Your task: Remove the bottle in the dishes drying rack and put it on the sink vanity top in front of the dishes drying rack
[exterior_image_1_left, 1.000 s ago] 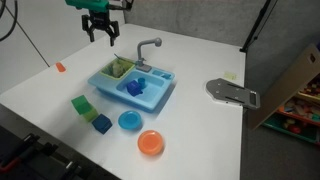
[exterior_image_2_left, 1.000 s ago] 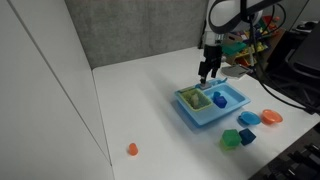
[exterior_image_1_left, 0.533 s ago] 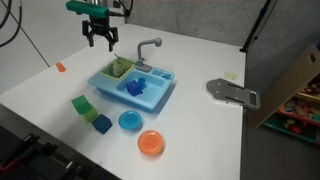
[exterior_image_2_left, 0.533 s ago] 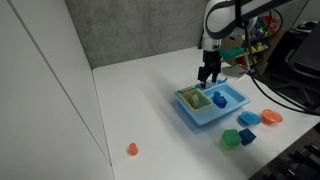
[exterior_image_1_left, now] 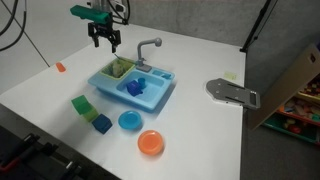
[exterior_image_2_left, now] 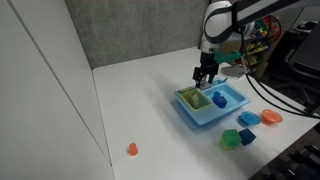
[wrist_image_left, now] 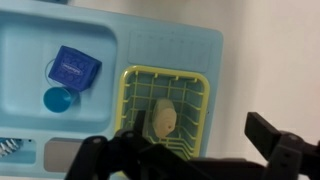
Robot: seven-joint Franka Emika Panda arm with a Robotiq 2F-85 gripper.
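Observation:
The light-green dishes drying rack (wrist_image_left: 190,82) sits in the light-blue sink vanity top (wrist_image_left: 150,48), beside the basin. A small tan bottle (wrist_image_left: 163,118) lies inside the rack. My gripper (wrist_image_left: 190,152) is open and empty, and it hovers above the rack's far edge, touching nothing. In both exterior views the gripper (exterior_image_1_left: 105,40) (exterior_image_2_left: 203,76) hangs above the rack (exterior_image_1_left: 121,68) (exterior_image_2_left: 196,98) at the end of the toy sink (exterior_image_1_left: 150,101) (exterior_image_2_left: 228,113). The bottle is small but visible there.
A blue block (wrist_image_left: 74,67) and a blue cup (wrist_image_left: 58,99) lie in the basin. The grey faucet (exterior_image_1_left: 148,47) stands behind it. A green cube (exterior_image_1_left: 81,104), blue cube (exterior_image_1_left: 102,123), blue bowl (exterior_image_1_left: 129,121) and orange bowl (exterior_image_1_left: 151,143) are on the white table.
My gripper has come down a little and shifted slightly sideways over the rack. It stays open. Nothing else has moved.

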